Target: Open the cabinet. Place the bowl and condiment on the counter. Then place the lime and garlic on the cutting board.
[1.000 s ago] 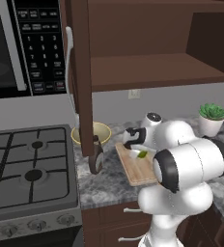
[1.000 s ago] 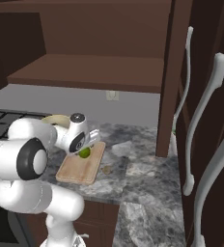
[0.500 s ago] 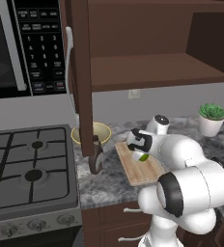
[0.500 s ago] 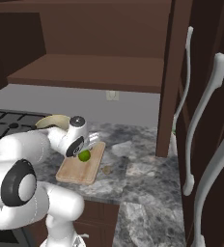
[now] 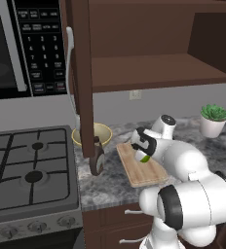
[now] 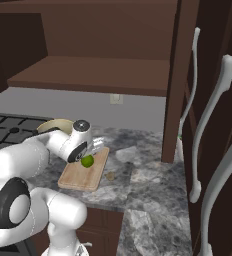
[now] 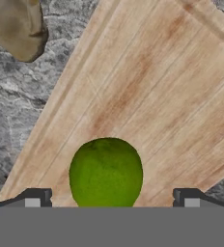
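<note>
Lime [image 7: 105,172]: lower part cut off at bottom of hand view; in left base view lime [image 5: 145,158] mostly hidden behind robot hand.
Cutting board [image 7: 147,101]: runs past top and right edges of hand view.
Garlic [image 7: 18,28]: top clipped by hand-view upper edge.
Bowl [image 5: 105,133]: middle hidden by open cabinet door [image 5: 83,78]; in right base view, bowl [image 6: 53,124] half hidden behind arm.
Condiment bottle [image 5: 97,160]: upper part behind door edge, type unreadable.
</note>
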### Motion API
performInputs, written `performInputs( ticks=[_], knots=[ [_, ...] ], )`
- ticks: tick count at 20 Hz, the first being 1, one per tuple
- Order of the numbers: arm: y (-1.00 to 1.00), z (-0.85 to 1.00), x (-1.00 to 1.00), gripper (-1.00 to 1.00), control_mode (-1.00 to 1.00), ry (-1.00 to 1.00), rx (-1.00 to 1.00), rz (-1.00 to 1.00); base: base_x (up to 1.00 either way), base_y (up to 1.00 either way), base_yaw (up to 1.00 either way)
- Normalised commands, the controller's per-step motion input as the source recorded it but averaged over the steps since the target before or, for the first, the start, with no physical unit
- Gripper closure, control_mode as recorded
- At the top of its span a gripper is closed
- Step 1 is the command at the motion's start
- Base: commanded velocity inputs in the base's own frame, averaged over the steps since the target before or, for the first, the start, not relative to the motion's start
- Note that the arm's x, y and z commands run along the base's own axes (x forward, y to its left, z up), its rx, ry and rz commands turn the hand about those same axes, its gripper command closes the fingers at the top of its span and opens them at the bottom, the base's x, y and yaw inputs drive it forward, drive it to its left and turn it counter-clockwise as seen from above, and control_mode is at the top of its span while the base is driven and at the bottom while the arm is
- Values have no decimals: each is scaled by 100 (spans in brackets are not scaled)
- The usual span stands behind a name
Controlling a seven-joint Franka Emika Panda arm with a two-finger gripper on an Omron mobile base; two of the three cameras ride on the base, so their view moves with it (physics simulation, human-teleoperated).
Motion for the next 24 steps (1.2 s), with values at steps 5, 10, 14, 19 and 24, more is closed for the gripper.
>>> performInputs(
  ticks=[5,10,14,19,24],
  knots=[
    [-18,24,-3,-100,-100,13,7,-15,0,0,0],
    [-11,9,0,-100,-100,18,5,-16,0,0,0],
    [-8,9,0,-100,-100,16,4,-17,0,0,0],
    [-6,8,0,-100,-100,12,1,-18,0,0,0],
    [-5,11,0,-100,-100,3,-5,-18,0,0,0]
  ],
)
